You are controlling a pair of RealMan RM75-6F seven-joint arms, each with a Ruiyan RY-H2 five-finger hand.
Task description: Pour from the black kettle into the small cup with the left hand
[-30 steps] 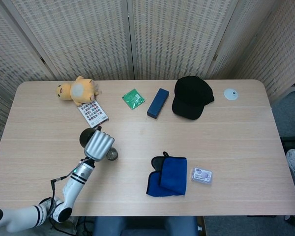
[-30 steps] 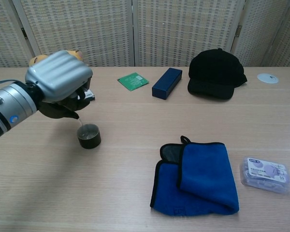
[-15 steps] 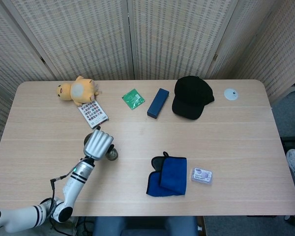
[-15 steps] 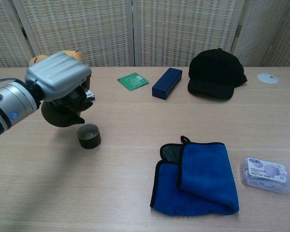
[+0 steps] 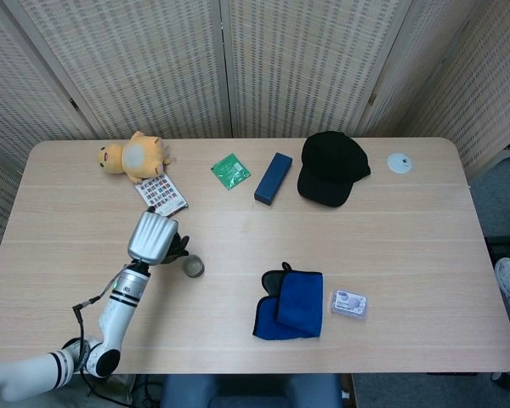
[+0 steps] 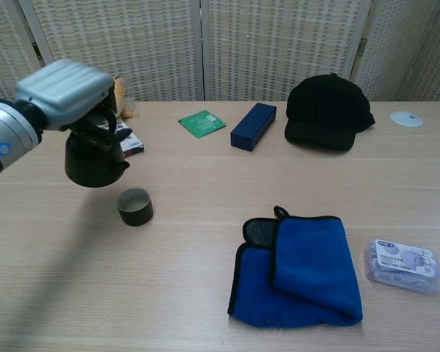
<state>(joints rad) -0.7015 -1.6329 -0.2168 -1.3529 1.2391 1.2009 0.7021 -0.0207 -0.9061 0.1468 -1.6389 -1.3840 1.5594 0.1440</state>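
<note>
— What's my left hand (image 6: 62, 94) doing now?

— I've got it wrapped over the top of the black kettle (image 6: 93, 160), fingers closed around it, kettle hanging upright off the table (image 6: 205, 293). A second ago it was tipped toward the small cup (image 6: 135, 206) with a thin stream running in; half a second ago it was already coming level. Now the body sits straight and nothing is running from it.

— Where is it relative to the cup?

— Up and to the left of the cup, apart from it. In the head view my hand (image 5: 151, 237) has shifted left and slightly toward the far edge, so the cup (image 5: 193, 267) shows fully, just beside it to the right.

— Did the cup move?

— No, it stands in the same spot, upright. I can't tell the fill level from here.

— And the rest?

— Blue cloth (image 6: 297, 270), black cap (image 6: 328, 110), navy box (image 6: 253, 125) and the plush toy (image 5: 134, 155) sit where they were. My right hand isn't in either view.
</note>
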